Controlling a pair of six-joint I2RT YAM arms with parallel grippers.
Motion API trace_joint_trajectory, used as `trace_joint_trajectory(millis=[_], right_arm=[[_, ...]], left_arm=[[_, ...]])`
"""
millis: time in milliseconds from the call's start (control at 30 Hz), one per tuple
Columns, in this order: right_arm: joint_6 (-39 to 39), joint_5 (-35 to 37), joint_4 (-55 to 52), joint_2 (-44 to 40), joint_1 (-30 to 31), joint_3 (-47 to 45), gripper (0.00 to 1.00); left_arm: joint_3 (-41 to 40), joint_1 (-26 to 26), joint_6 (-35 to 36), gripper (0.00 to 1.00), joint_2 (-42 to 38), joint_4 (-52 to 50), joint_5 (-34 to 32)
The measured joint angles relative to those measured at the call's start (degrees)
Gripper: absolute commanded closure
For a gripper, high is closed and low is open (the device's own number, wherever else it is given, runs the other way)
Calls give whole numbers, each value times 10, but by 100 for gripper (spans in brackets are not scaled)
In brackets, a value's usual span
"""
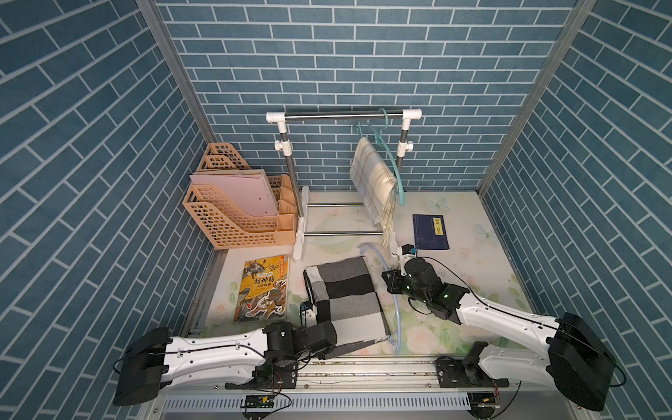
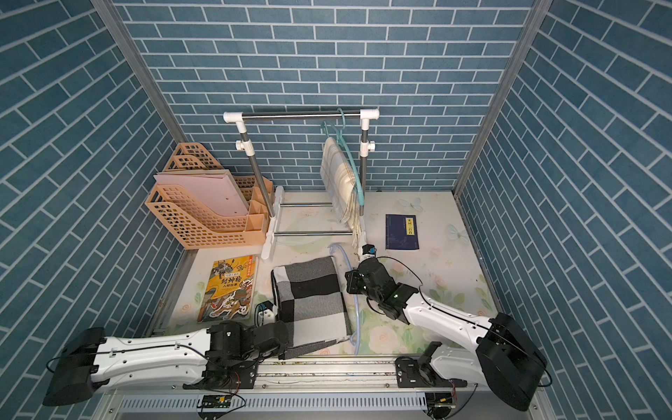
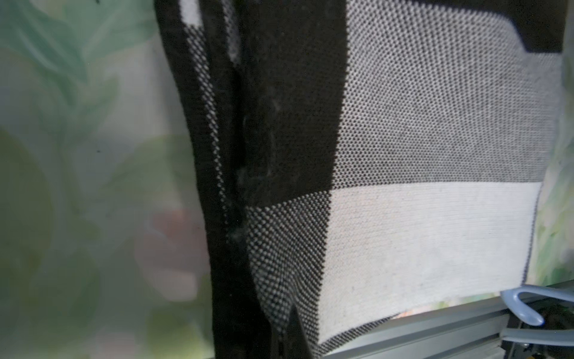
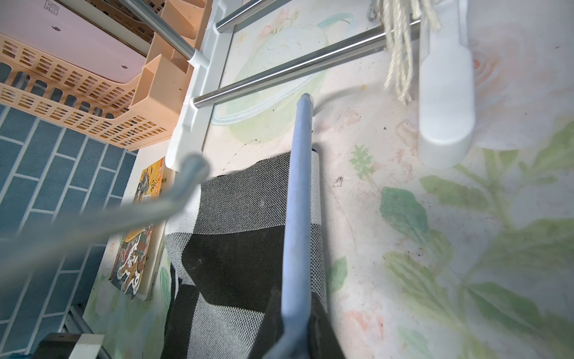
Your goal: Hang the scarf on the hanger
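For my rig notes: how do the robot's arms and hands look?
The left arm and right arm match: smooth white shells between bulky black joint housings, with a thin black cable along each. Small green lights glow on the right arm's wrist. The left hand and right hand are black; a white camera sits by each.

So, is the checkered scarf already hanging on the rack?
No, the checkered scarf lies on the table in front of the rack; only a beige scarf hangs there.
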Motion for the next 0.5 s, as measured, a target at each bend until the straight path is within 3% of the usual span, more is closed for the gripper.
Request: trace_joint_trajectory(millis=[233,500], right_arm=[[-6,10,-15,3,0,11,100],[-9,19,-34,9,1,25,100]], left_arm=[[2,-20,-52,100,-57,-81,11],[-9,-30,-71,100,-31,-85,33]])
